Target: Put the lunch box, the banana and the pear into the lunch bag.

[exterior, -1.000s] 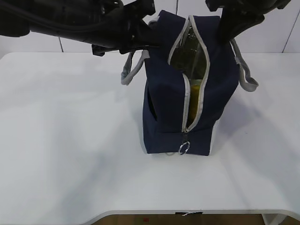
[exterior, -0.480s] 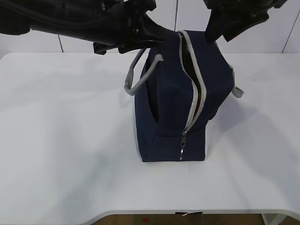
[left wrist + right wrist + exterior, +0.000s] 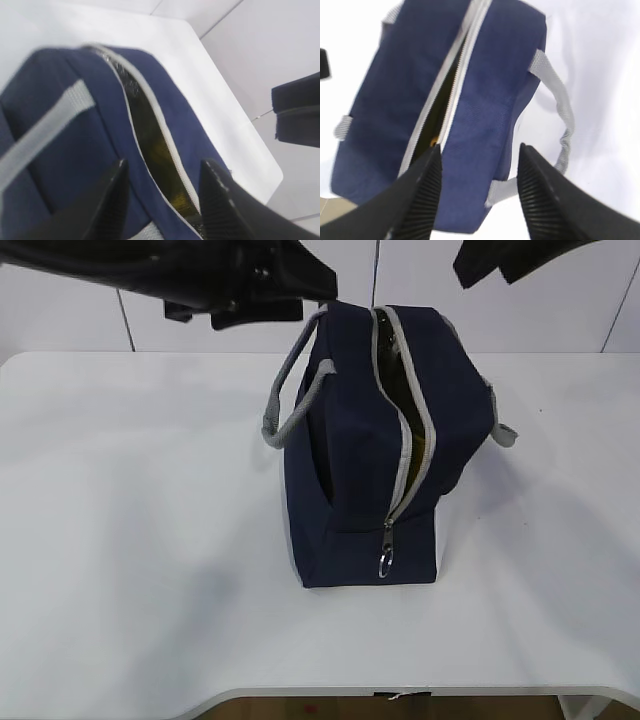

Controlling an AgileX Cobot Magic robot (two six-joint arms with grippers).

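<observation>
bag: navy lunch bag (image 3: 365, 455) standing upright on the white counter (image 3: 130, 540), roughly centre, slightly right of middle
zipper: grey zipper strip (image 3: 405, 440) parted along the top and down the near end; gap narrow, not zipped shut; metal ring pull (image 3: 386, 560) hangs low on the near end
contents: dark glossy lining and a yellow sliver show through the slit in all three views; likely the fruit or the lunch box, cannot tell which; none of the three items lies on the counter, so judged all inside
handles: left grey handle (image 3: 290, 390) loops out free to the left; right grey handle (image 3: 557, 107) droops down the right side, touching nothing
left gripper: left gripper (image 3: 162, 200) above the bag's top, jaws spread apart, nothing between them, clear of the fabric
right gripper: right gripper (image 3: 477, 192) also above the bag, jaws spread, grasping nothing; in the exterior view both arms sit high at the top edge, apart from the bag
stage: judged packing done, both arms off the bag
risk 1: bag is tall and soft-sided; an arm catching a handle loop while moving off could drag or tip it
risk 2: mouth is open; if the bag topples toward the near end, the contents could slide out
risk 3: uneven load inside could make the bag sag to one side
</observation>
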